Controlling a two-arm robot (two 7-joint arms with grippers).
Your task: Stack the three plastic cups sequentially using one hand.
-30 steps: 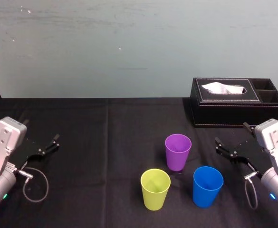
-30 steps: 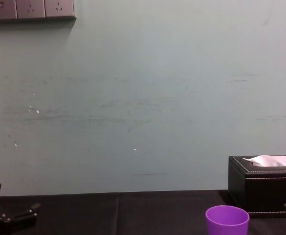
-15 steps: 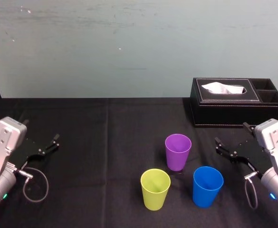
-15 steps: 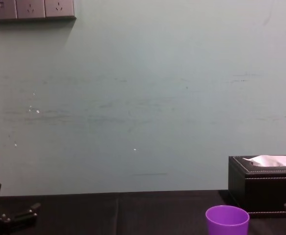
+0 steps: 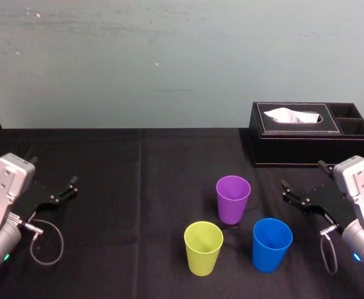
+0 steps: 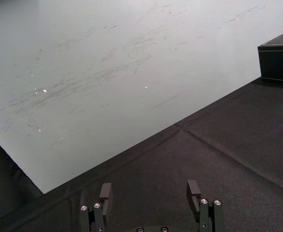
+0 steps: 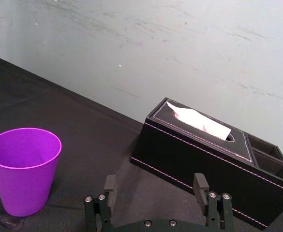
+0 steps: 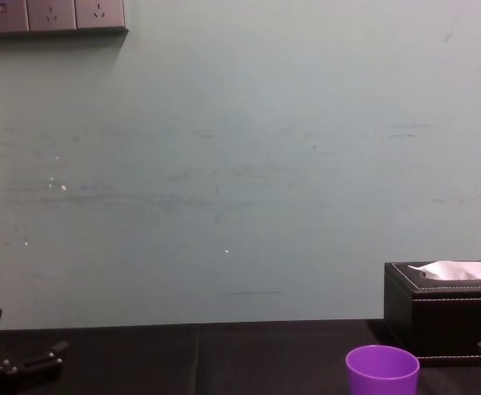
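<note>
Black cloth-covered tabletop (image 5: 138,187): matt, with a fold line running toward the wall. The cloth could be dragged or rucked if a cup is slid rather than lifted.

Black stitched leather tissue box (image 5: 306,146), upper right of the head view: rectangular, white tissue at the slot, open compartments at its right end. It stands just behind the right hand, so a wide swing on that side could clip it.

Right hand (image 5: 302,175), right edge of the head view: flat black jaws spread wide, nothing held. Left hand (image 6: 149,187), left edge: likewise spread wide and empty, well apart from the cups.

Three smooth tapered plastic tumblers, upright and unstacked, grouped at lower centre:
- purple cup (image 5: 233,199) at the back
- blue cup (image 5: 272,244) front right
- yellow-green cup (image 5: 203,248) front left

They are near one another but not touching.

Risks judged:
- Light, slick walls may slip or tip under a pinch placed too low or off centre.
- A neighbouring cup may be knocked during the approach, given the close grouping.
- A tilted cup may catch on a rim instead of nesting.
</note>
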